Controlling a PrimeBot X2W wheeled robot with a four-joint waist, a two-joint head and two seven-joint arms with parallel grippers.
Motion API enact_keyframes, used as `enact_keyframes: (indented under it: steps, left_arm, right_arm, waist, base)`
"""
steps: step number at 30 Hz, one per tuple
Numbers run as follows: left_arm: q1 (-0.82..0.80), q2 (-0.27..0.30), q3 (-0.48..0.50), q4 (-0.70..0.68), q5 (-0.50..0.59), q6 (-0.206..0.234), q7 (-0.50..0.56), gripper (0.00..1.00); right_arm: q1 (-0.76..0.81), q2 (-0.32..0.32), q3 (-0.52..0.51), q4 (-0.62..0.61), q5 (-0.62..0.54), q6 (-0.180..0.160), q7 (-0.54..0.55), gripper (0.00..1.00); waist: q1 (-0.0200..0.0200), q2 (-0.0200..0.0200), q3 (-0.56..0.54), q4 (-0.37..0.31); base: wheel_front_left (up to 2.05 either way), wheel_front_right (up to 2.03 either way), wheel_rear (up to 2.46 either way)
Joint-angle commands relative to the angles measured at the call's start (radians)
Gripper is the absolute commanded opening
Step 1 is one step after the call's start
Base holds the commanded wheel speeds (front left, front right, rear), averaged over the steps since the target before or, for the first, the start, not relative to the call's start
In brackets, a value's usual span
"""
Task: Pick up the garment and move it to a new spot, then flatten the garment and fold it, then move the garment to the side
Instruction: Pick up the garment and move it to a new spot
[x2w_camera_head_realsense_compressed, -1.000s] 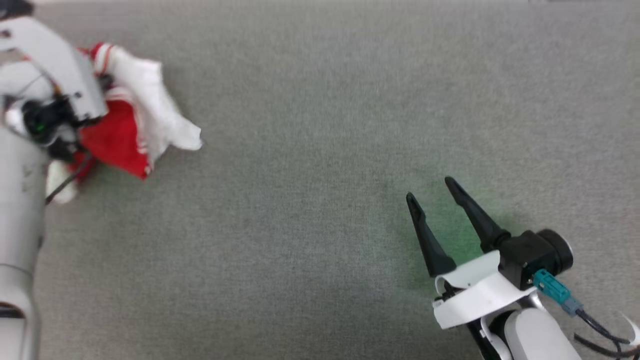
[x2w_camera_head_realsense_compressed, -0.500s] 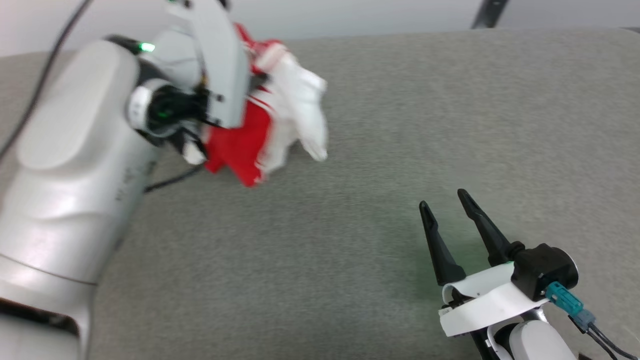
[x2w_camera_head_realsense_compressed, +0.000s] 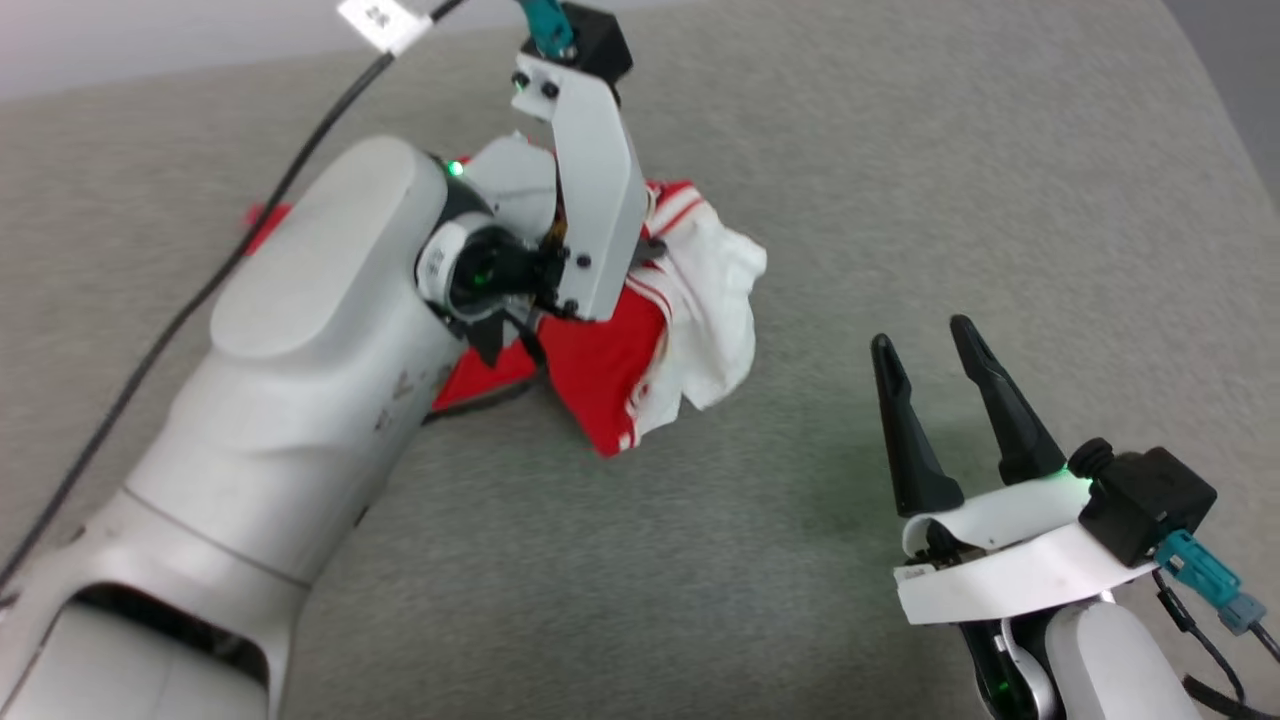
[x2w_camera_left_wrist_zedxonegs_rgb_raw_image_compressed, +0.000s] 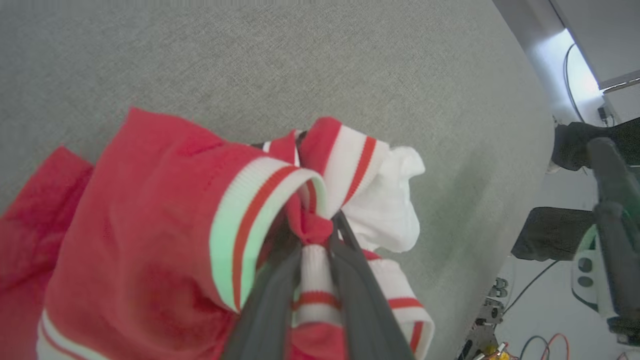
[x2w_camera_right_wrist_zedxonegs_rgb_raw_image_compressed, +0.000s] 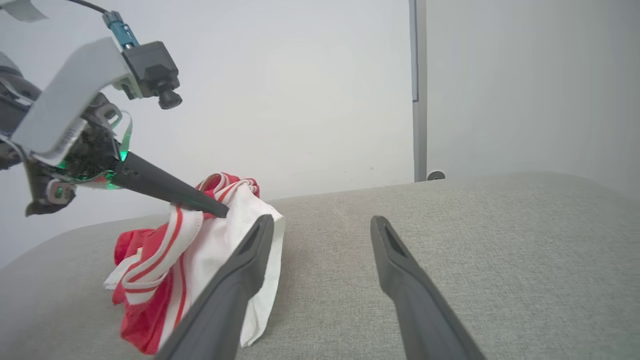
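**A:** From the head view, where do we stand?

**B:** Our left arm (x2w_camera_head_realsense_compressed: 300, 380) reaches across to the garment (x2w_camera_head_realsense_compressed: 610, 370), a bunched red and white heap on the grey padded surface (x2w_camera_head_realsense_compressed: 900, 150). The wrist bracket hides the grip itself. Our right gripper (x2w_camera_head_realsense_compressed: 921, 335) hovers near the heap's right side, apart from it, with its fingers spread and nothing between them.

**A:** And the left wrist view?

**B:** There we see the left gripper (x2w_camera_left_wrist_zedxonegs_rgb_raw_image_compressed: 320, 225) pinched on a knot of red cloth and striped trim (x2w_camera_left_wrist_zedxonegs_rgb_raw_image_compressed: 250, 215). The fingers are nearly together with fabric squeezed between them, and the rest of the shirt is crumpled around them.

**A:** Does the right wrist view agree?

**B:** Yes. The left fingertip is buried in the top of the bundle and the cloth drapes down from it. The lower folds seem to reach the surface, though we cannot tell how much weight rests there. Our own two fingers stand wide apart over bare fabric, just beside the white sleeve.

**A:** So how far along are we?

**B:** We judge the pickup made and the carry to a new spot under way. Nothing is spread out yet, so flattening, folding and moving it aside all remain.
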Motion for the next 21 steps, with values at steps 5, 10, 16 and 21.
enact_keyframes:
  steps: [5,10,16,21]
  left_arm:
    - [-0.066,-0.014,-0.029,0.115,0.065,-0.018,-0.097,0.00]
    - [-0.089,-0.008,-0.070,0.234,0.112,-0.025,-0.178,0.00]
    - [-0.102,-0.013,-0.107,0.314,0.108,-0.028,-0.228,1.00]
    - [-0.112,-0.012,-0.122,0.285,0.044,-0.028,-0.265,1.00]
  right_arm:
    - [-0.018,0.004,0.018,-0.012,0.044,0.000,-0.005,1.00]
    - [-0.027,0.004,0.030,-0.018,0.069,0.000,-0.005,1.00]
    - [-0.024,0.004,0.019,-0.014,0.059,0.000,-0.005,1.00]
    - [-0.008,0.003,0.010,0.005,0.020,0.000,-0.005,1.00]
  waist:
    - [-0.0001,0.0000,0.108,-0.135]
    - [-0.0001,0.0000,0.126,-0.168]
    - [-0.0001,0.0000,0.118,-0.158]
    - [-0.0001,0.0000,0.071,-0.106]
  base:
    - [0.00,0.00,0.00]
    - [0.00,0.00,0.00]
    - [0.00,0.00,0.00]
    - [0.00,0.00,0.00]
